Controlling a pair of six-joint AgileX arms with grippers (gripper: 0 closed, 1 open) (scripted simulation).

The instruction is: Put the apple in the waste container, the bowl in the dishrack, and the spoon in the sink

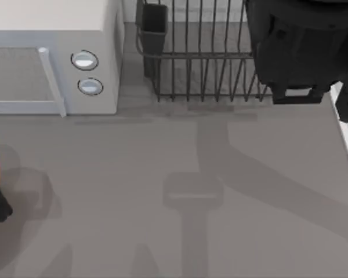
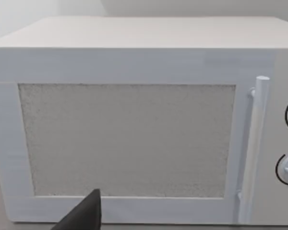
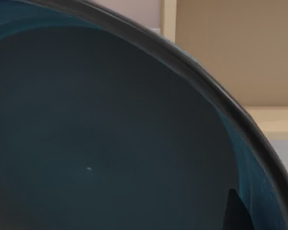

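We are carrying the deep blue round bowl (image 3: 110, 143) over the dark wire dishrack (image 1: 203, 63) far right; our right gripper's grasp we cannot tell; next, lowering it.

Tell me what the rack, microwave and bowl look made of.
Rack: thin dark wire bars, likely metal. Microwave: matte white casing, painted metal or plastic; speckled door panel. Bowl: smooth dark-blue inside with a faint sheen, likely glazed ceramic.

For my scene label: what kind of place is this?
Probably a kitchen counter: a white microwave with two knobs and a dark wire dishrack stand on a grey table.
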